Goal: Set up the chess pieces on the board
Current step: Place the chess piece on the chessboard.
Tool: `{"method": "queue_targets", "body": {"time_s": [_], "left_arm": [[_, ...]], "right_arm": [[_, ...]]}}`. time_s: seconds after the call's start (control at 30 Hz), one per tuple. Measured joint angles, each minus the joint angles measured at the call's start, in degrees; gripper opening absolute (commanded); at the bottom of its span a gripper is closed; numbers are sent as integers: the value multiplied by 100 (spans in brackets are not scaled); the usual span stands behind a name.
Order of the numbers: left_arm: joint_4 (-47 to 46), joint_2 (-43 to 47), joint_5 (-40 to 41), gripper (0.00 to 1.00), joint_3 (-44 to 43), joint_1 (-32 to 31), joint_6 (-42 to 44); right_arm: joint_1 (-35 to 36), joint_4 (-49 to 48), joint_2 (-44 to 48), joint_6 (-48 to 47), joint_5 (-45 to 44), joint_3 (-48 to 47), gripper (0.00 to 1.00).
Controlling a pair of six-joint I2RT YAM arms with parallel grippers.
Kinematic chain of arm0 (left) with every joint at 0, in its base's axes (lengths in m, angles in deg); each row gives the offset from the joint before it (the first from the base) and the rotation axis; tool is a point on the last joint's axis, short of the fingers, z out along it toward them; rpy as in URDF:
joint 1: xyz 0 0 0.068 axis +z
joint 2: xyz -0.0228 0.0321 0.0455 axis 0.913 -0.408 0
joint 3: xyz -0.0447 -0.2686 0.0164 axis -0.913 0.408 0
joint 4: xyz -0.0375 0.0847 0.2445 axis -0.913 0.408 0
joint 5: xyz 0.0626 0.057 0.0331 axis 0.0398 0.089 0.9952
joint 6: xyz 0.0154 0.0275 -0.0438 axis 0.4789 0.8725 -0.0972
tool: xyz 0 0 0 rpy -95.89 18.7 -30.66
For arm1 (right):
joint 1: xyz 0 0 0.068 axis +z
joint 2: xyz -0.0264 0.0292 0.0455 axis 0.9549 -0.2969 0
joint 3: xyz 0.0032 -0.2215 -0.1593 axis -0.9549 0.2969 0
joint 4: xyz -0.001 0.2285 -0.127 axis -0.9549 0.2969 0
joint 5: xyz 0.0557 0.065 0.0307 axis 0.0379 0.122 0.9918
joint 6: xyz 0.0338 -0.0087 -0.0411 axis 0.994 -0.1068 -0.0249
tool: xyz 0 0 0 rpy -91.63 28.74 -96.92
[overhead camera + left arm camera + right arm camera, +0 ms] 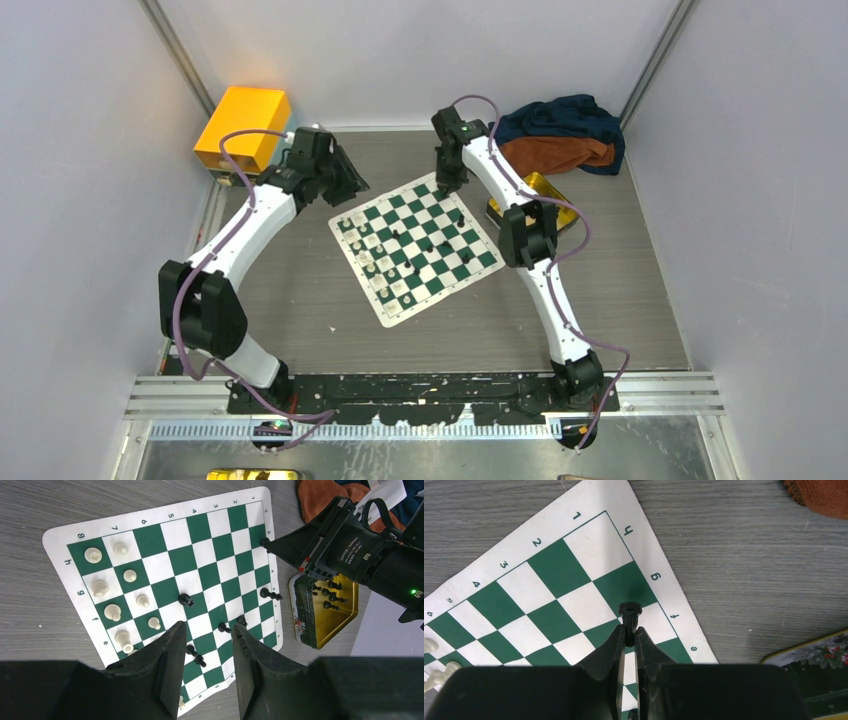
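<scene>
The green and white board (465, 250) lies tilted in the middle of the table. In the left wrist view the board (200, 527) holds several cream-white pieces (93, 555) along its rows 7 and 8 and several black pieces (185, 599) scattered on its near right part. My right gripper (629, 630) is shut on a black piece (629, 611) and holds it over the board's far corner (559, 565), near files f and g. It also shows from above (449, 185). My left gripper (209, 635) is open and empty above the board's left edge (352, 183).
A gold tin (305, 625) with several black pieces inside stands right of the board, partly behind the right arm (545, 185). An orange box (245, 125) sits at the back left. A blue and orange cloth (560, 135) lies at the back right.
</scene>
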Motion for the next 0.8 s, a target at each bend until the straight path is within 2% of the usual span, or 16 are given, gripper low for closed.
{"method": "queue_targets", "body": {"time_s": [0.33, 0.8], "left_arm": [[0, -120, 0, 40, -2, -15, 2], [-15, -254, -4, 41, -4, -15, 2]], "right_arm": [[0, -2, -103, 15, 107, -31, 5], [0, -17, -188, 46, 118, -125, 27]]}}
